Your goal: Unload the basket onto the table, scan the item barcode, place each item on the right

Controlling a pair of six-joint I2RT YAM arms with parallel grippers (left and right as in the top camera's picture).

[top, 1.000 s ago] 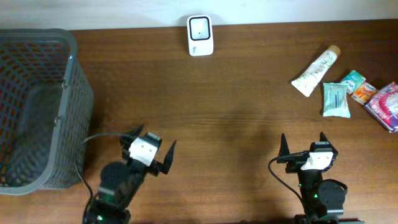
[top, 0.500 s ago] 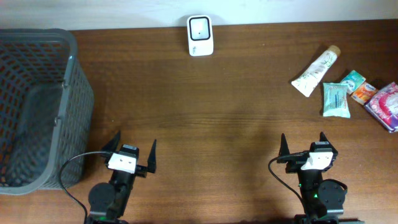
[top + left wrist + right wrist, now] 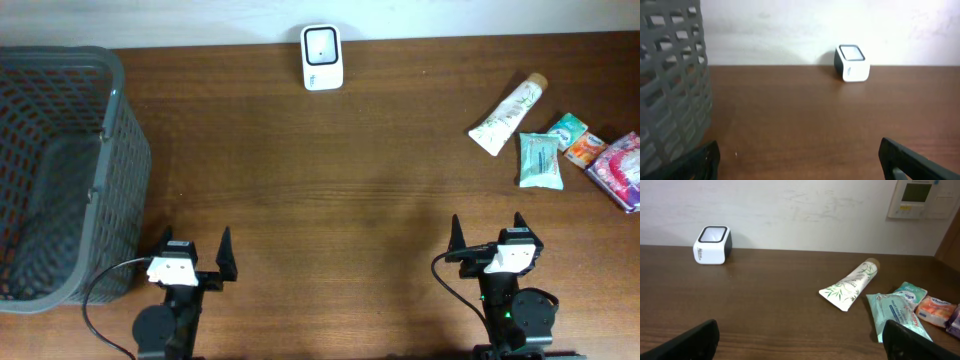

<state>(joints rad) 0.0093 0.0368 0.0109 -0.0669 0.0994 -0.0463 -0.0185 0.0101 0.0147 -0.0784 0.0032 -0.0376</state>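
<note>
Items are lying clustered at the desk's far right, scanner at the far edge. I'm parking both arms low, left fingers and right fingers wide, empty. I'm favouring the right for the tube, grasping mid-body.

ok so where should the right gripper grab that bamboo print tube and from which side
Across the middle of the tube, from above. It lies flat on the table, cap end pointing away and to the right, crimped end flared wide, so the mid body is narrower to span. Turn the open right gripper so its fingers straddle the tube's length, clear of the wipes pack beside it.
</note>
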